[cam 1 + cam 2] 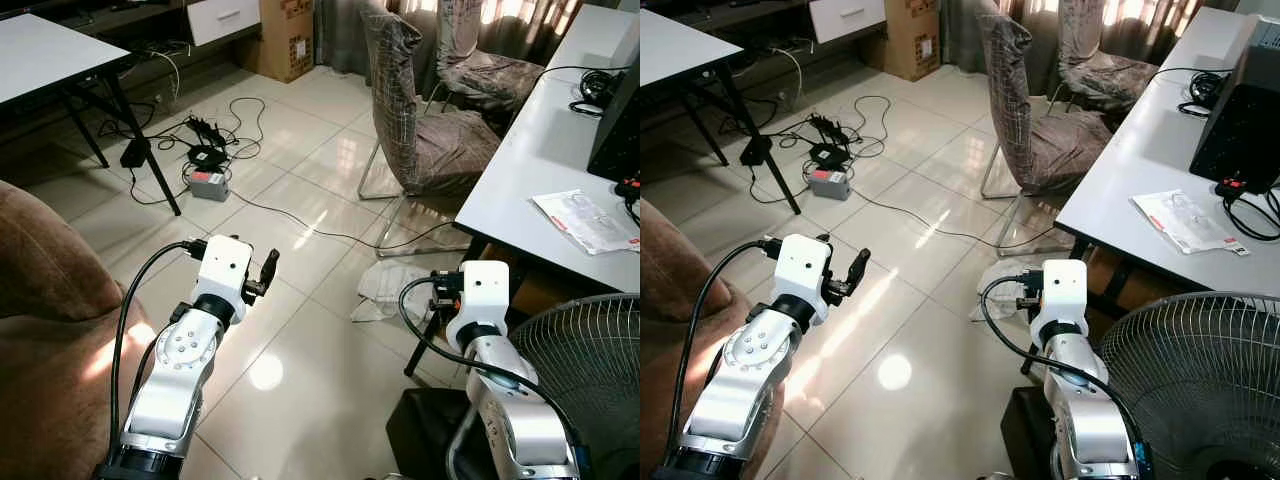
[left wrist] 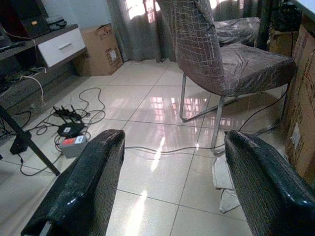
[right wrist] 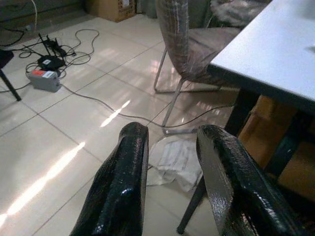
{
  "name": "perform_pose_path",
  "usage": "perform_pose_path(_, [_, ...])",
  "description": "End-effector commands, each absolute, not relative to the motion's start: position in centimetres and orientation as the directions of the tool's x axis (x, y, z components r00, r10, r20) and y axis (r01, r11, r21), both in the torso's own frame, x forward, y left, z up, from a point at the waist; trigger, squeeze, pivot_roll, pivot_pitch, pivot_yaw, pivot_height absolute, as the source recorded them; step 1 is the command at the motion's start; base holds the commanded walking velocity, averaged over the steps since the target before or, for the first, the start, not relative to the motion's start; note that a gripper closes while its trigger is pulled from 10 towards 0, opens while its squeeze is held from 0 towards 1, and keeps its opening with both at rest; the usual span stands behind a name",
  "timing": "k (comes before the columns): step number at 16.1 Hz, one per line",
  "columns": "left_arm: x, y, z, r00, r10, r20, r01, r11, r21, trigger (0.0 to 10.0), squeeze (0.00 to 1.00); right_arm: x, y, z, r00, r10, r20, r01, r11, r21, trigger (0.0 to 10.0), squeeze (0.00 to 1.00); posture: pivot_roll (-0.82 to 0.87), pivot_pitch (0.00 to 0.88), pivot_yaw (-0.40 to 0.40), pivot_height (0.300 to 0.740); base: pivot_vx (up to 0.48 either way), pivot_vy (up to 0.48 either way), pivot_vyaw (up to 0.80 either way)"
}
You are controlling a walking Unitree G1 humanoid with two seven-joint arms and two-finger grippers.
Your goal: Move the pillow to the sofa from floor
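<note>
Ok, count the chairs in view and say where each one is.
2. The nearer chair stands on the tiled floor beside the white desk. The second chair is behind it, by the curtains. Others may be hidden behind the desk.

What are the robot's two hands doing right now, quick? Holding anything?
Left tool: open, holding nothing, raised above the tiled floor.
Right tool: open, holding nothing, near the white table.
</note>
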State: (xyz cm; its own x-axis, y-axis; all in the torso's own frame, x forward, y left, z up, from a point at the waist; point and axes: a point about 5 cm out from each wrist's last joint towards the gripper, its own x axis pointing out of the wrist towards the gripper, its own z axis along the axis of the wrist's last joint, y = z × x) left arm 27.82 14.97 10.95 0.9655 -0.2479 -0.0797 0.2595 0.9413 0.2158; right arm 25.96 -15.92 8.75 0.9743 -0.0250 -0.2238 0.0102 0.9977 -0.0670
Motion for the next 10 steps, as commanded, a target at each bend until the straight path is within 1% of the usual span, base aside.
perform_pose_path(1, [27.89,14.85,10.9,0.964,-0.252,-0.082,0.264,0.938,0.223,10.0,0.0,25.78,-15.97,8.66,0.976,-0.032,-0.213,0.012,0.995,-0.096,10.0,0.0,-0.06,0.0,-0.01,0.74,0.0,0.0,0.0])
perform_pose_path(2, [27.87,14.87,10.89,0.965,-0.251,-0.082,0.263,0.939,0.222,10.0,0.0,25.76,-16.03,8.66,0.977,-0.039,-0.212,0.017,0.995,-0.103,10.0,0.0,-0.06,0.0,-0.01,0.74,0.0,0.0,0.0])
perform_pose_path(3, [27.82,14.91,10.9,0.965,-0.251,-0.081,0.263,0.939,0.221,10.0,0.0,25.82,-15.94,8.7,0.98,-0.014,-0.196,-0.015,0.99,-0.143,10.0,0.0,-0.06,0.0,-0.011,0.74,0.0,0.0,0.71])
perform_pose_path(5, [27.82,14.93,10.91,0.964,-0.252,-0.08,0.263,0.939,0.22,10.0,0.0,25.85,-15.52,8.95,0.983,0.019,-0.18,-0.048,0.986,-0.157,10.0,0.0,-0.06,0.0,-0.01,0.74,0.0,0.0,0.8])
perform_pose_path(10, [27.83,15.05,10.94,0.963,-0.256,-0.079,0.267,0.938,0.219,10.0,0.0,25.81,-15.05,8.89,0.984,0.054,-0.171,-0.079,0.987,-0.142,10.0,0.0,-0.06,0.009,-0.006,0.74,0.0,0.0,0.8])
